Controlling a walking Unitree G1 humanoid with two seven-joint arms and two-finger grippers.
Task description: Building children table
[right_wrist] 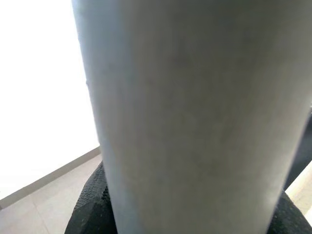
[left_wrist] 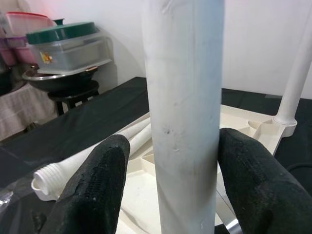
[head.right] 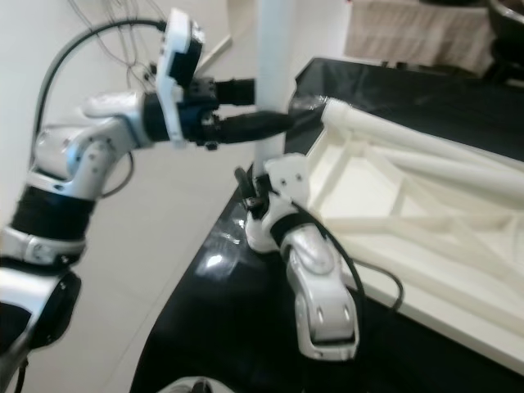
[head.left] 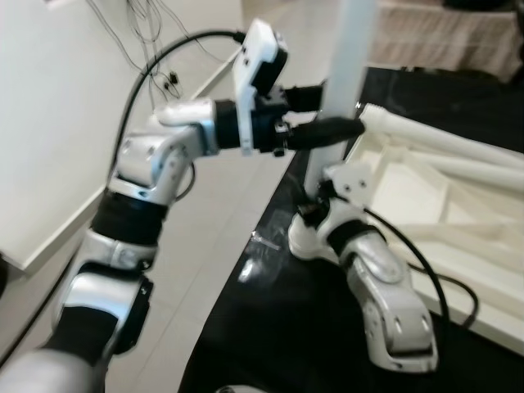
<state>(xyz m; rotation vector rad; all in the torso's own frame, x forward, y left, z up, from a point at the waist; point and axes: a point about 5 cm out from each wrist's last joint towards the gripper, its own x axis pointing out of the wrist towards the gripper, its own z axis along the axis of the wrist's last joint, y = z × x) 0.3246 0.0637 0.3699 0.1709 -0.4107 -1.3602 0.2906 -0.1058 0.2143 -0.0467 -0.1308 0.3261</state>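
Table leg [head.left: 348,57], upright at the tabletop's [head.left: 409,196] left corner: I see left gripper [head.left: 321,115] fingers open around it high up, right gripper [head.left: 315,205] pinching its base.

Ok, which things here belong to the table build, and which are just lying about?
Job:
white leg, upright, held by right gripper
upturned tabletop
loose legs lying in it

Lying about:
lidded containers
wall cables

Probably a home: lidded plastic food tubs [left_wrist: 68,46] stacked on a stool [left_wrist: 73,95], tiled floor [head.left: 213,246], cloth-draped furniture [head.left: 446,37].
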